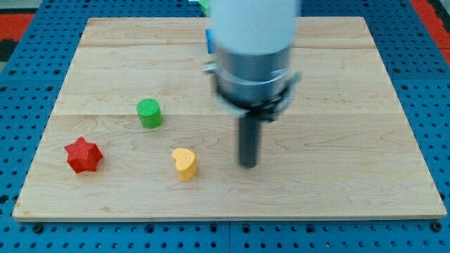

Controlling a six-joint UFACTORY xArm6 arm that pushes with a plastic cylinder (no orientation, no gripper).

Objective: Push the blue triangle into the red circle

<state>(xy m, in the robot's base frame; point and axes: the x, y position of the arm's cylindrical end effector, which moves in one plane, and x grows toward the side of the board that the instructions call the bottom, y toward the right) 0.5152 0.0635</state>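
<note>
Wood of the table top (337,183) fills the view, and near the view's bottom lie three blocks: the red star (84,155) at the left, the yellow heart (185,164) more to the middle, and a little farther up the green cylinder (149,113). My tip (248,164) stands on the board to the right of the yellow heart, near it but clearly apart, and it touches no block. The rod has no jaws and it holds nothing; it can only push sideways, so it must come behind a block to move it. Farther up, the white and grey body of the arm (253,42) covers the middle of the view's top. At its left edge a small piece of a blue block (209,39) shows; the shape cannot be made out, but I judge it may be the blue triangle of the task. A bit of green shows at the very top edge, too small to name. The red circle is not visible; perhaps the arm hides it. As I judge it, the push has not yet begun, because the tip is well apart from the blue block.
</note>
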